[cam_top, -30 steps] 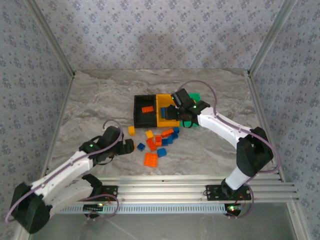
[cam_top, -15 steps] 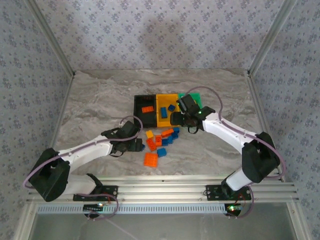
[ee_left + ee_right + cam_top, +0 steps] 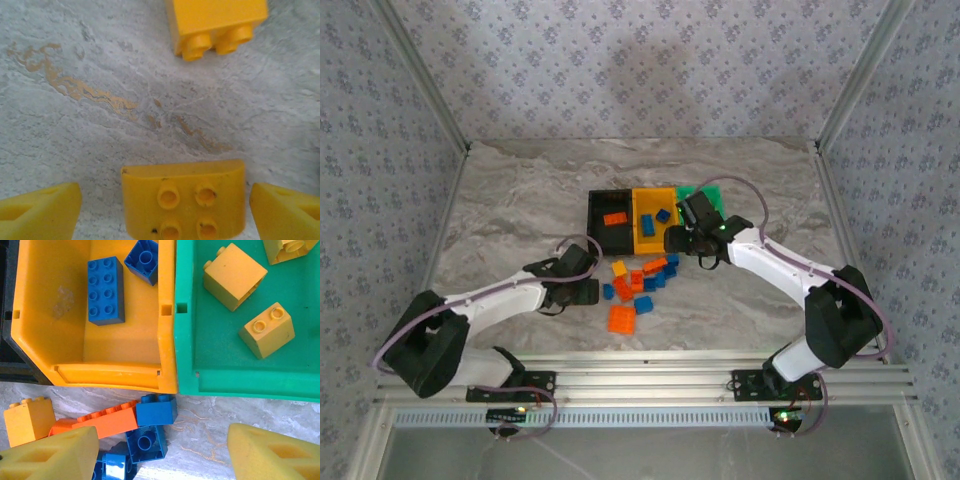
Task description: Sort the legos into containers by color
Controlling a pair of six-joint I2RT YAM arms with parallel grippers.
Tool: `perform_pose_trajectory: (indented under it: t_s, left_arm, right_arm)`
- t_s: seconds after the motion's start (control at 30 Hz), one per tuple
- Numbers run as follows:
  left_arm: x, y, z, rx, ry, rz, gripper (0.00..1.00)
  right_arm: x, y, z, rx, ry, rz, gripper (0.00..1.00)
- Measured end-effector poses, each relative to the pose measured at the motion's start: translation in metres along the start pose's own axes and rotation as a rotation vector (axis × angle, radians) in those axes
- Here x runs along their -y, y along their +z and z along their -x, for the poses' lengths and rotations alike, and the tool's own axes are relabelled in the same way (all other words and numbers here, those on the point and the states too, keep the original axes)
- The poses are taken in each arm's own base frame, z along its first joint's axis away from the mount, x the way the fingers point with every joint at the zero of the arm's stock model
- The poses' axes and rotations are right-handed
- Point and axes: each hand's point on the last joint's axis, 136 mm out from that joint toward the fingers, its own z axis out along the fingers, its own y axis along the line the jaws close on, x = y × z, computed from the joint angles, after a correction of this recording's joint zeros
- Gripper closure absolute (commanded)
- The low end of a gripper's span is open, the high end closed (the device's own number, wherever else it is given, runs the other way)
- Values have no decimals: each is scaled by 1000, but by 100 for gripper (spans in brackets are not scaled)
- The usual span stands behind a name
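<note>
A yellow four-stud lego (image 3: 184,205) lies on the table between the fingers of my left gripper (image 3: 165,202), which is open, with a gap on each side. Another yellow lego (image 3: 215,25) lies just beyond. Seen from above, the left gripper (image 3: 582,282) covers that brick, left of the loose pile of legos (image 3: 642,281). My right gripper (image 3: 680,240) is open and empty over the near rims of the yellow container (image 3: 95,371) and green container (image 3: 240,385). Two blue legos (image 3: 105,290) lie in the yellow one, yellow legos (image 3: 265,330) in the green one. The black container (image 3: 605,235) holds an orange lego (image 3: 614,219).
A large orange brick (image 3: 621,319) lies nearest the arms. Under the right gripper (image 3: 162,450), an orange brick (image 3: 100,422), blue bricks (image 3: 156,410) and a yellow one (image 3: 27,420) crowd against the yellow bin's wall. Patterned walls and metal posts enclose the marble table (image 3: 520,200).
The left arm moved down and set its gripper around the yellow lego, the fingers narrowing slightly. The right gripper drew back from over the yellow container to its near rim.
</note>
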Motion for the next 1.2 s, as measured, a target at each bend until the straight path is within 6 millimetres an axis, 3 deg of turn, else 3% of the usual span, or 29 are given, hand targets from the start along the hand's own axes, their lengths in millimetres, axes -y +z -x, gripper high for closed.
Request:
perform_pose_trajectory:
  t_s: [0.37,0.7,0.97,1.2]
  left_arm:
    - [4,6,-3,-10,3,-1,25]
    - [7,6,-4,1,4,9,22]
    - [10,7,-5,10,5,14,37]
    - [10,4,-4,14,0,10,41]
  right_arm:
    - [4,-8,5,24,23,5,30]
    - [9,-6,3,21,35,-1,29]
    - [8,-6,4,25,37,1,30]
    - [11,-8,5,32,44,0,30]
